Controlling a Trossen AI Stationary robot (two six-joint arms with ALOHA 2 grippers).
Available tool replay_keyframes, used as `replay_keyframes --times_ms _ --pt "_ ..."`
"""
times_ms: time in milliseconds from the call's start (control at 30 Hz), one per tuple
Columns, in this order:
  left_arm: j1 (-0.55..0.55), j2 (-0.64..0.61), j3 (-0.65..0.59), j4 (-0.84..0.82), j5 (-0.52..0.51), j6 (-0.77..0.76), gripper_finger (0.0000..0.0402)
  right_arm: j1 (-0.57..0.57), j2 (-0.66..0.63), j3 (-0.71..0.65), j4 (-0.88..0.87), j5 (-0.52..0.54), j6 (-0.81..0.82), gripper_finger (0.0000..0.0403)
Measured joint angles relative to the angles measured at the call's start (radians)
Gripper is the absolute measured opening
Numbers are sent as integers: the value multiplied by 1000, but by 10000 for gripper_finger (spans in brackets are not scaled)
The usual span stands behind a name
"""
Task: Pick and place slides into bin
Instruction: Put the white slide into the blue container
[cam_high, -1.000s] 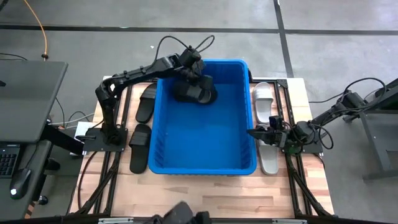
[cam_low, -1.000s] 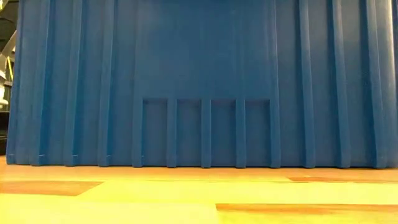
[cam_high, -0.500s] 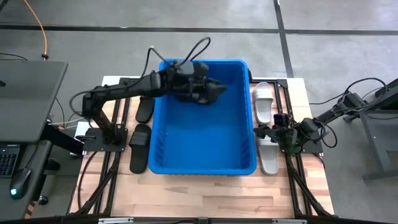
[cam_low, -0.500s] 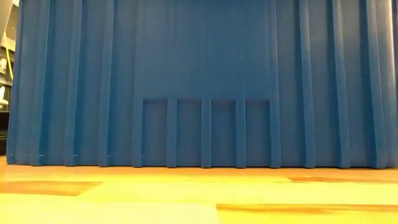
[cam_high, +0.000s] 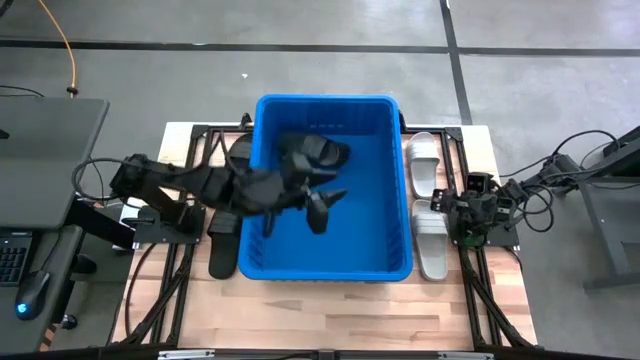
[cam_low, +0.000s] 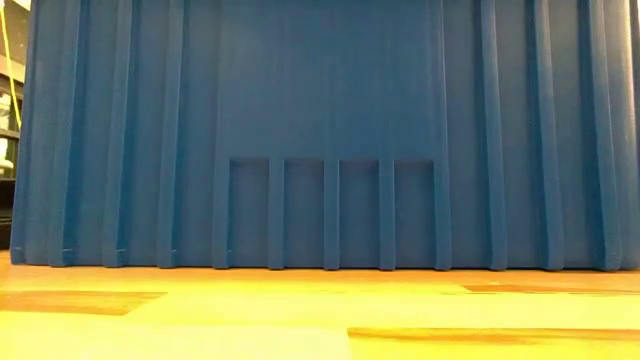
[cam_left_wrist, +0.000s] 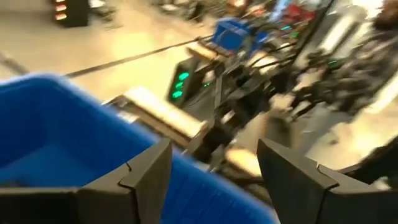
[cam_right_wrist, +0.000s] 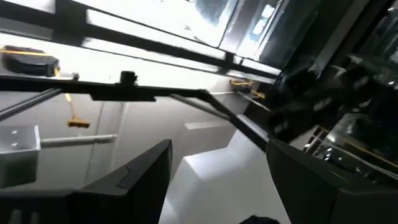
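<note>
Left hand (cam_high: 322, 205) over bin (cam_high: 330, 262) interior, fingers (cam_left_wrist: 140, 177) spread wide, holding nothing. Black slide (cam_high: 315, 153) lying inside bin, far end. Right hand (cam_high: 452, 208) near white slides (cam_high: 428, 205) beside bin on tabletop (cam_high: 330, 300); fingers (cam_right_wrist: 134, 171) parted, empty. More black slides (cam_high: 226, 232) left of bin, partly hidden under arm. Low view blocked by bin wall.

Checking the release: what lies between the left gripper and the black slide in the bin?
In the high view, only air separates the left gripper, open and empty, from the black slide lying near the far wall.
</note>
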Motion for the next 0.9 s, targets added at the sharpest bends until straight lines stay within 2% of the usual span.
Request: replay_keyframes --times_ms 100,200,300,433,500,667,800,900 --pt "-46 -9 -44 -14 -79 -54 227 0 -28 0 -62 3 28 252" --pt "-82 -60 -104 70 -132 -49 223 0 -38 0 -109 3 76 252" --pt "-113 -102 -116 98 -119 15 212 0 -39 0 -127 10 109 252" --pt "-139 -141 -120 63 -128 -41 196 0 -39 0 -126 31 112 252" --pt "-159 -169 -119 51 -169 52 189 0 -39 0 -126 35 111 252" --pt "-217 -226 -118 -131 -361 -6 179 0 -39 0 -126 35 108 252" --pt "-245 -250 -118 -282 -395 -77 177 0 -47 0 -126 34 87 252" --pt "-248 -244 -129 -321 -362 -81 178 0 -66 0 -126 38 66 252"
